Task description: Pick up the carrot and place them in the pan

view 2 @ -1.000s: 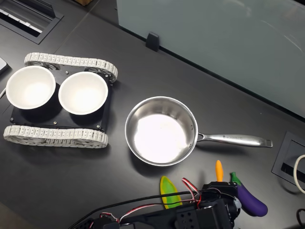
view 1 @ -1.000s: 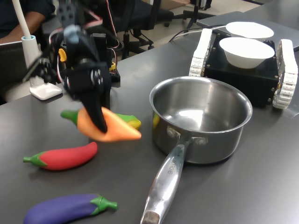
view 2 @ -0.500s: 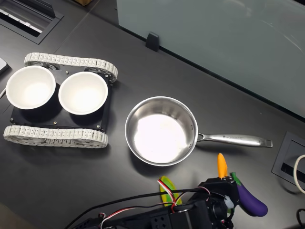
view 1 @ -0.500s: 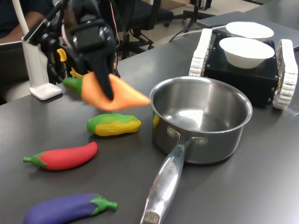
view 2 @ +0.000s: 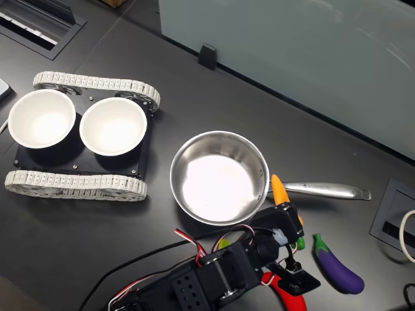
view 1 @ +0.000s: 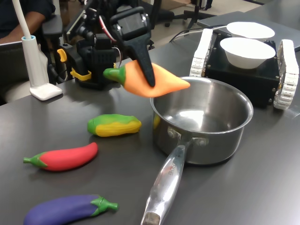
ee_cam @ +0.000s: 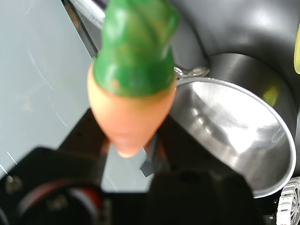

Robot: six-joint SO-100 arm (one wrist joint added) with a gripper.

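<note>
My gripper [view 1: 146, 70] is shut on the orange carrot [view 1: 152, 80] and holds it in the air, green stem end toward the first exterior view's left. The carrot's tip reaches over the near-left rim of the steel pan [view 1: 202, 118]. In the second exterior view the carrot [view 2: 279, 191] hangs beside the pan [view 2: 219, 177] where its long handle [view 2: 321, 190] joins. The wrist view shows the carrot [ee_cam: 131, 79] close up, green end nearest, with the pan's bare inside [ee_cam: 234, 136] beyond it.
On the dark table lie a yellow-and-green corn cob [view 1: 114, 125], a red chili [view 1: 63, 157] and a purple eggplant [view 1: 65, 209]. Two white bowls [view 1: 247, 51] sit on a black tracked base behind the pan. A person's arm [view 1: 28, 18] shows at the far left.
The gripper has lifted the carrot higher and swung it toward the first exterior view's right, from above the corn to the pan's rim.
</note>
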